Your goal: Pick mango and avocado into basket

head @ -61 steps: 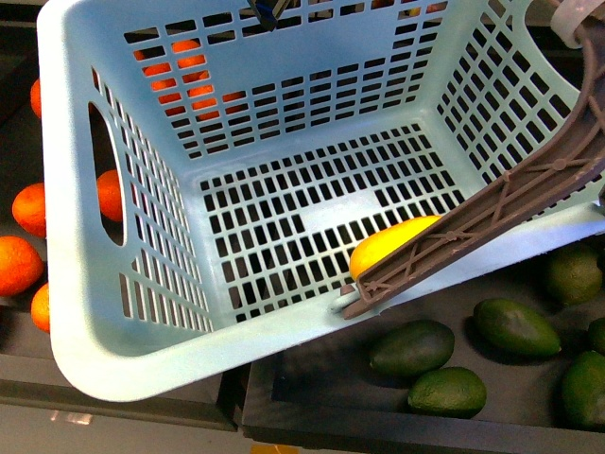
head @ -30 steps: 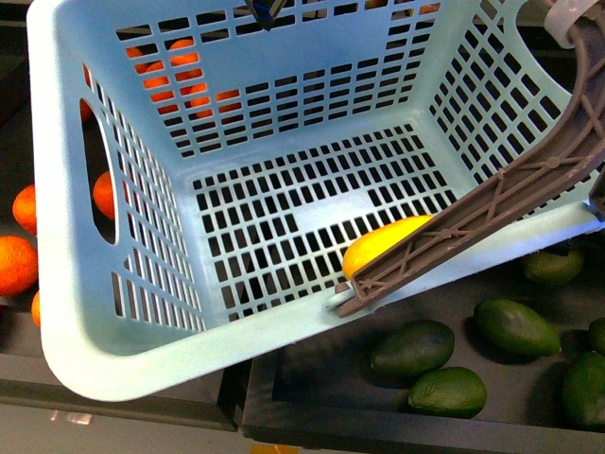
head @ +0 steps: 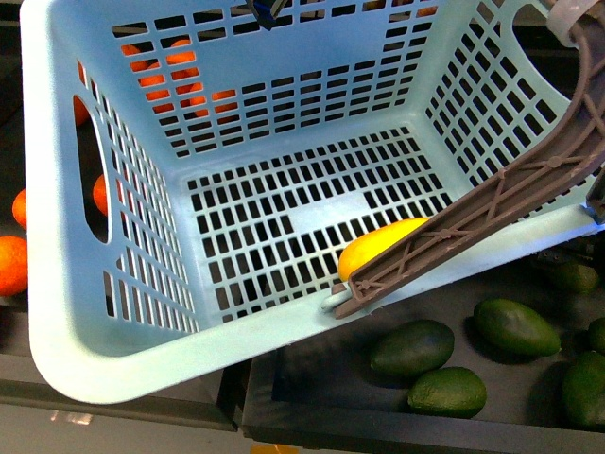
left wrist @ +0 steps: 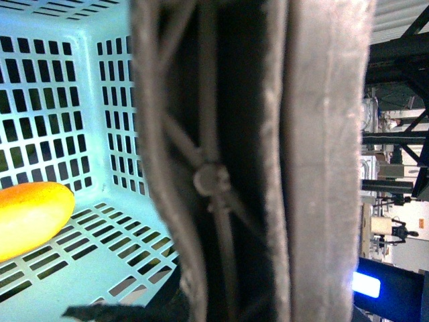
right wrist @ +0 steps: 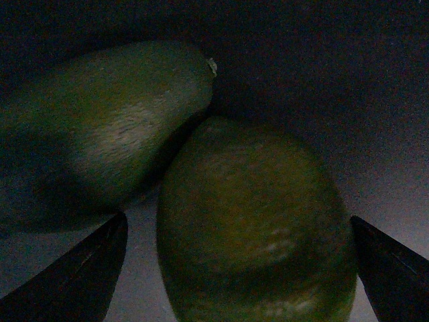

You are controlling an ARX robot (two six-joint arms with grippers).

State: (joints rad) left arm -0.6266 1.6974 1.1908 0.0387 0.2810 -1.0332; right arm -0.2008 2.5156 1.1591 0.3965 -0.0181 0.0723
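Light teal plastic basket (head: 57, 236) w/ slotted lattice walls & floor fills most of the front view, tilted so its open mouth faces the cam. Smooth oblong yellow mango (head: 378, 248) w/ orange blush lies inside the basket, on the slotted floor in the near right corner. It's partly behind the grey-brown ribbed swing handle (head: 492, 213) crossing over that corner. Left wrist view: same handle (left wrist: 221, 168) v. close, filling the middle, w/ the mango (left wrist: 30, 218) on the basket floor (left wrist: 100, 255) beyond it. As for the left gripper, its fingers can't be made out there, so can't tell if it's clamped on the handle or apart. Outside the basket, below its near right rim, a dark tray (head: 321, 378) holds several dull dark-green egg-shaped avocados (head: 412, 347); none are in the basket. Right wrist view is dim. The right gripper (right wrist: 238, 268) has its two dark fingertips (right wrist: 87, 268) spread wide apart, one each side of a dull green avocado (right wrist: 255, 228), w/ a gap on the left side only & the right tip meeting its edge in view. A second avocado (right wrist: 100, 127) lies up against it on the side away from the fingertips. Round oranges (head: 9, 265) sit outside the basket's left wall; more show thru the far wall's slots.
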